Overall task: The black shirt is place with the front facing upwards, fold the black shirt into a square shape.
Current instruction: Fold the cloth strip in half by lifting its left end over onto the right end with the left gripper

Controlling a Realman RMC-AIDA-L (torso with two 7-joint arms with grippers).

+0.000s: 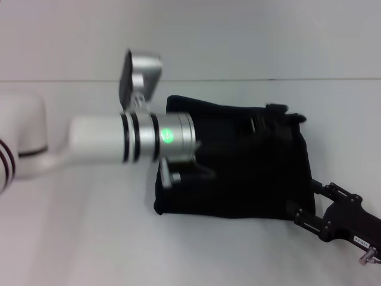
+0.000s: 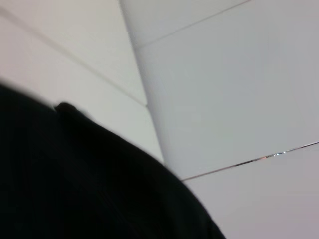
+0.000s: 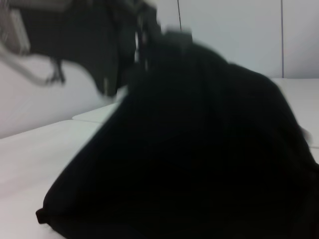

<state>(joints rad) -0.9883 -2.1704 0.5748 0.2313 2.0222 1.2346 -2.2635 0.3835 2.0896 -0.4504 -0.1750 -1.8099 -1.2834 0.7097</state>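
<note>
**Black shirt with its far edge lifted by the left arm**

The black shirt (image 1: pixel 238 173) lies on the white worktop (image 1: pixel 89 238), right of its middle, gathered into a rough, nearly square dark mass. Its far edge is raised and creased, and its near edge rests flat on the worktop. No lettering or label shows on the fabric from any view.

The left arm reaches in from the worktop's left side, its white and silver wrist lying across the shirt's left part. The left gripper (image 1: pixel 205 164) is hidden against the dark cloth, so I cannot tell whether its fingers are apart or together. The left wrist view shows only black fabric (image 2: pixel 89 184) close by, with pale wall panels behind it.

The right gripper (image 1: pixel 309 205) sits at the shirt's near right corner, towards the worktop's right edge, its black linkage touching the fabric. Its fingertips merge with the cloth, but they are open, not clamped on it. In the right wrist view the shirt (image 3: pixel 189 149) rises as a dark mound from the worktop, with the left arm's dark gripper body (image 3: pixel 99 45) above its far side.
</note>
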